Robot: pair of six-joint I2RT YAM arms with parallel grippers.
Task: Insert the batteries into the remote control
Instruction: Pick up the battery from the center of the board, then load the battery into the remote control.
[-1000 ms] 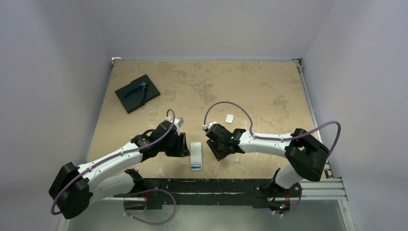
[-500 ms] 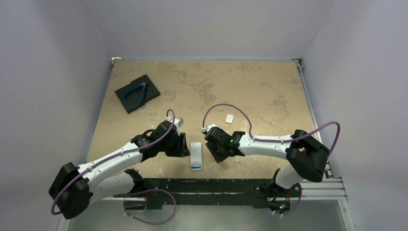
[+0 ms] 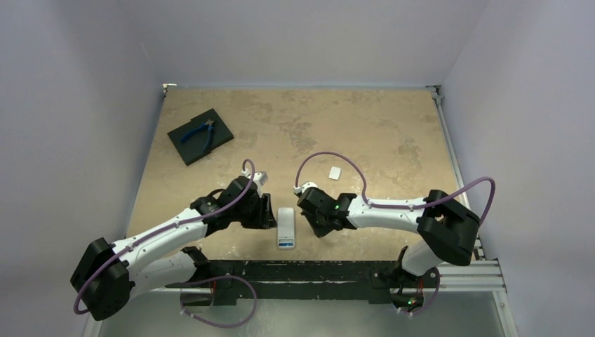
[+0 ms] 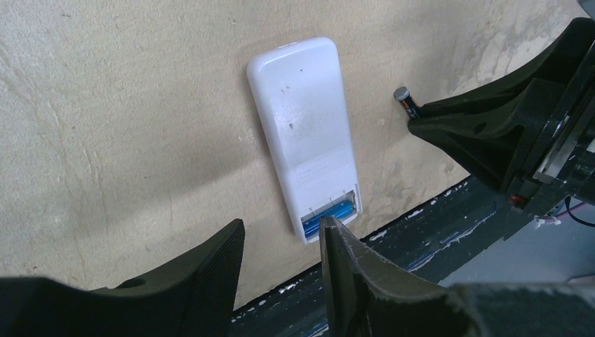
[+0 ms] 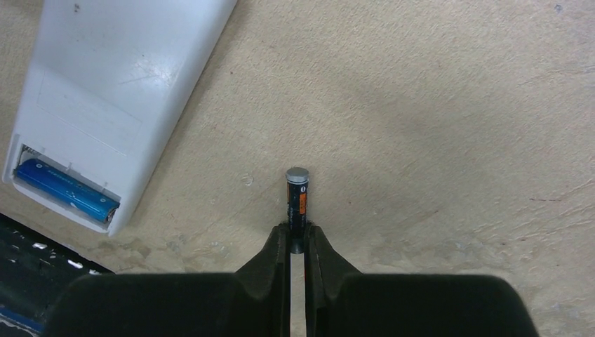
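The white remote control (image 3: 285, 226) lies back up near the table's front edge, between the two arms. Its battery bay is open and the blue battery (image 5: 64, 189) lies inside it; it also shows in the left wrist view (image 4: 330, 213). My right gripper (image 5: 297, 232) is shut on the dark battery (image 5: 296, 196), which sticks out past the fingertips, just right of the remote (image 5: 119, 91). The dark battery also shows in the left wrist view (image 4: 407, 102). My left gripper (image 4: 281, 242) is open and empty, just left of the remote (image 4: 305, 126).
A black square pad (image 3: 200, 135) with blue-handled pliers (image 3: 198, 131) lies at the back left. A small white cover piece (image 3: 335, 172) lies behind the right arm. The dark front rail (image 3: 316, 270) runs just below the remote.
My right gripper has closed on the dark battery. The left arm and the remote have not moved.
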